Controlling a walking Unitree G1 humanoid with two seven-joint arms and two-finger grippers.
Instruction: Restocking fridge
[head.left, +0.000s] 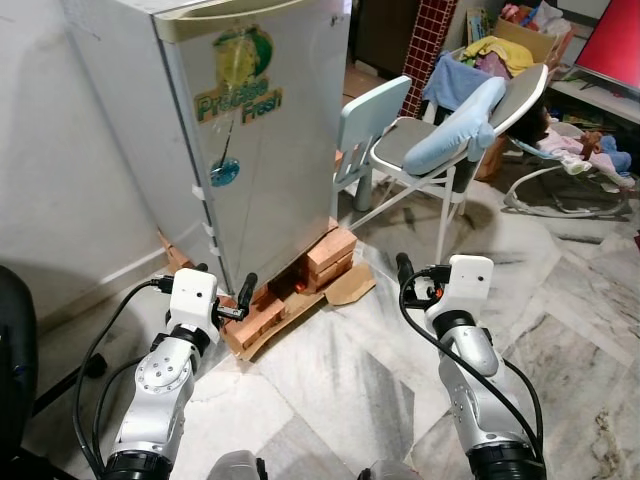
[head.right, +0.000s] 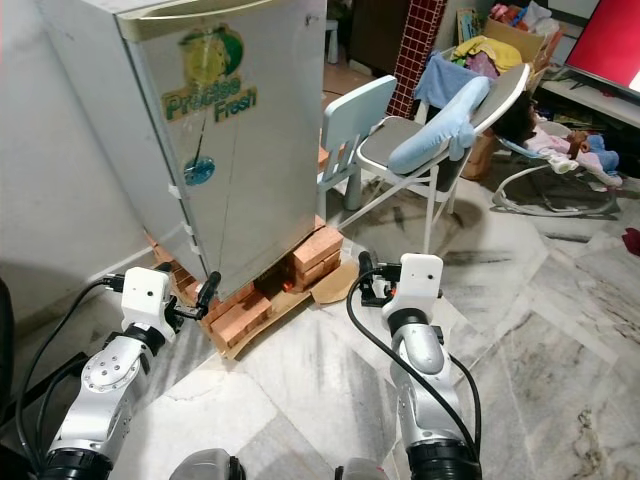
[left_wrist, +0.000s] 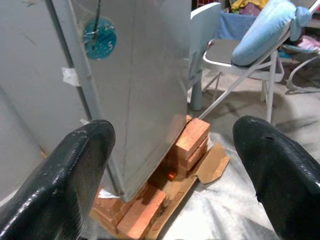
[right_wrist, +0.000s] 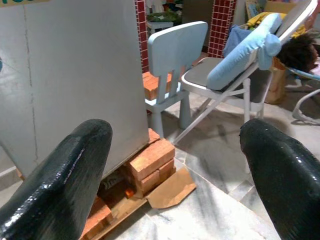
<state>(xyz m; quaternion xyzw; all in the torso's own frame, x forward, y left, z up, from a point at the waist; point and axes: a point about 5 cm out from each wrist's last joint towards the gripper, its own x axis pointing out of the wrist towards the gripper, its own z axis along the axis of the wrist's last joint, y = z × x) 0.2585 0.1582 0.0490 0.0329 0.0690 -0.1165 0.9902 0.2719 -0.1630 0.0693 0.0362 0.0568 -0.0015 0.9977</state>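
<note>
A small silver fridge (head.left: 260, 140) with a "Princess Fresh" sticker stands in front of me with its door closed. It rests on stacked red bricks (head.left: 330, 255) and a sheet of cardboard (head.left: 350, 285). My left gripper (head.left: 225, 280) is raised low in front of the fridge's bottom corner, open and empty. In the left wrist view its fingers (left_wrist: 75, 170) frame the door edge and the bricks. My right gripper (head.left: 418, 272) is held up to the right of the bricks, also open and empty. Its fingers (right_wrist: 75, 170) frame the fridge side and the chairs.
A pale blue child's chair (head.left: 365, 120) stands right beside the fridge. Next to it is a folding chair with a blue pillow (head.left: 455, 130). A bouncer seat (head.left: 575, 160) and a laundry pile sit at the far right. A black chair (head.left: 15, 340) is at my left. Marble floor (head.left: 360, 380) lies underfoot.
</note>
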